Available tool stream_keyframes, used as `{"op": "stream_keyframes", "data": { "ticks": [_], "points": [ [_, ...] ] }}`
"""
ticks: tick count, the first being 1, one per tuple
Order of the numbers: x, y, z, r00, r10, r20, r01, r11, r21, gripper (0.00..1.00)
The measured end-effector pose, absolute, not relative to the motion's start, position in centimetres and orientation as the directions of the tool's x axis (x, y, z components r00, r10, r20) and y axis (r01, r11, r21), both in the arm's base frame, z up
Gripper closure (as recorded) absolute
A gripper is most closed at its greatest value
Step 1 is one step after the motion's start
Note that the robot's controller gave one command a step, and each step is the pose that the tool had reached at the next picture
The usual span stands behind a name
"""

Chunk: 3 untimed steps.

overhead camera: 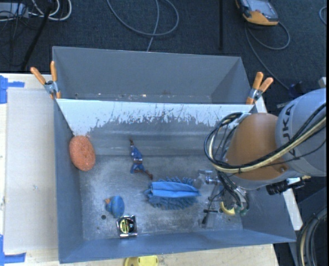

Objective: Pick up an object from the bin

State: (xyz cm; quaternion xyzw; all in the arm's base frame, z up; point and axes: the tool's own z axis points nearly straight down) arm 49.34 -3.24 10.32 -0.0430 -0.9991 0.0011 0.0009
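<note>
Leftward, well apart from the tool (210, 215), lie an orange oval lump (82, 152), a blue blob (116, 205) and a tape measure (127, 226). A blue bristly brush (173, 193) lies just left of the low-hanging tool, so it is the likeliest pick. The tool's spread cannot be told.

The gripper (210, 215) hangs low at the right of the grey bin (153, 82), just beside a blue bristly brush (173, 193). An orange oval sponge (82, 152), a small blue lump (116, 205) and a tape measure (127, 225) lie further left.
</note>
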Motion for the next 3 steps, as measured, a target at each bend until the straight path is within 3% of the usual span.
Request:
{"op": "stream_keyframes", "data": {
  "ticks": [1, 2, 3],
  "points": [
    [49.6, -0.4, 8.0, -1.0, 0.029, 0.0, 0.029, 1.0, 0.001, 0.0],
    [52.1, 0.3, 7.1, -0.995, 0.099, -0.001, 0.099, 0.995, 0.0, 1.0],
    [52.1, 0.3, 7.1, -0.995, 0.097, -0.001, 0.097, 0.995, 0.0, 1.0]
  ]
}}
